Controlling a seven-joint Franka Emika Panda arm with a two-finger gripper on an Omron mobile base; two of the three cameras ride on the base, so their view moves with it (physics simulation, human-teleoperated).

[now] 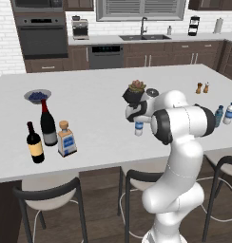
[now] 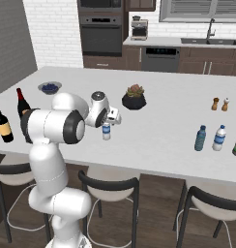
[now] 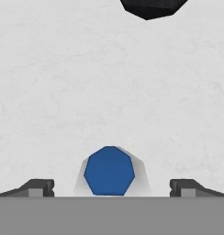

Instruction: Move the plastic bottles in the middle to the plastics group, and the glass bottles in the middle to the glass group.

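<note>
Hovering claw (image 2: 109, 119) sits over the lone bottle (image 2: 106, 131), mid counter (image 2: 158, 92), near the front edge. — Ana

Claw state? — Ben

Spread wide. In the hand view the fingertips (image 3: 38, 187) stand at 9 and 3 o'clock of the lone bottle's blue top (image 3: 109, 170), clear gaps both sides, nothing pinched. — Ana

Touching it? — Ben

No contact visible. Left base view shows the bottle (image 1: 139, 128) upright under the hand (image 1: 138, 117); how far above it the tips are, she cannot tell. — Ana

Other plastics? — Ben

Teal bottle (image 2: 200, 138) and clear bottle (image 2: 219, 137) stand side by side, upright, at 3 o'clock of the claw in the right base view, well apart from it. Teal is the nearer one to the claw. — Ana

Glass? — Ben

Left base view: red-capped wine (image 1: 47, 124) and yellow-label wine (image 1: 34, 144) at 9 o'clock of the arm. Square bottle (image 1: 66, 139) with cork just beside them, at 3 o'clock of the red-capped one. All upright. — Ana

Anything else close to the claw? — Ben

Plant pot (image 2: 134, 98) at 1 o'clock of the lone bottle in the right base view, near but apart; its black edge shows at 12 o'clock in the hand view. Berry bowl (image 1: 37, 96) behind the wines, shakers (image 2: 220, 104) at far right. — Ana
</note>
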